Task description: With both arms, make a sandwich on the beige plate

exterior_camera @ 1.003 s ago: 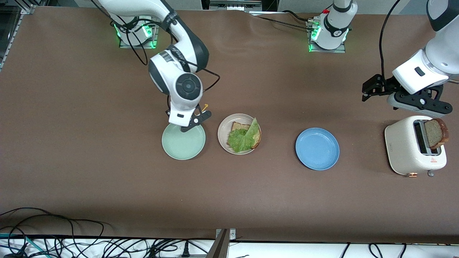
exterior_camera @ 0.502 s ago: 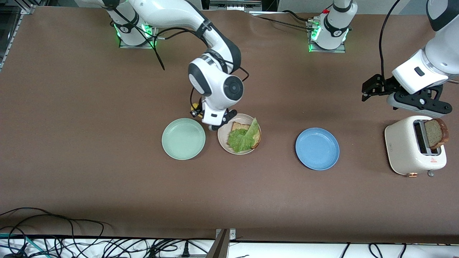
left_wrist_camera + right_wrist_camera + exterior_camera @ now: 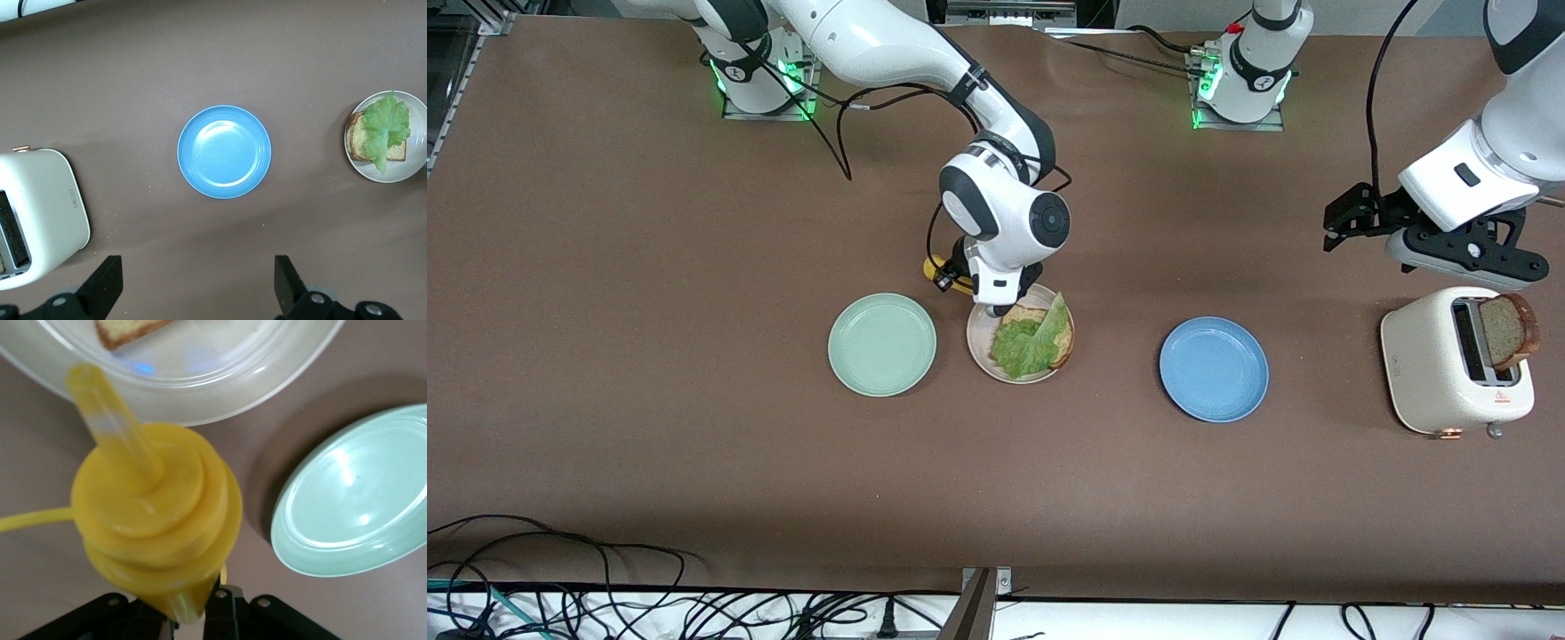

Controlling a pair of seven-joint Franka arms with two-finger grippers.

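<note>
At centre frame the right claw hangs over the upper edge of the beige plate, clenched on a yellow squeeze bottle whose nozzle points at the plate. The sandwich lies on it: one speckled tan bread slice under a ruffled green lettuce leaf. The right arm bends down from upper left. At right, the left claw waits released above the toaster, over the brown surface

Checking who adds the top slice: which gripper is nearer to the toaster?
Left. The left gripper hangs beside the toaster, fingers open; the right gripper holds a yellow squeeze bottle over the beige plate's edge.
</note>
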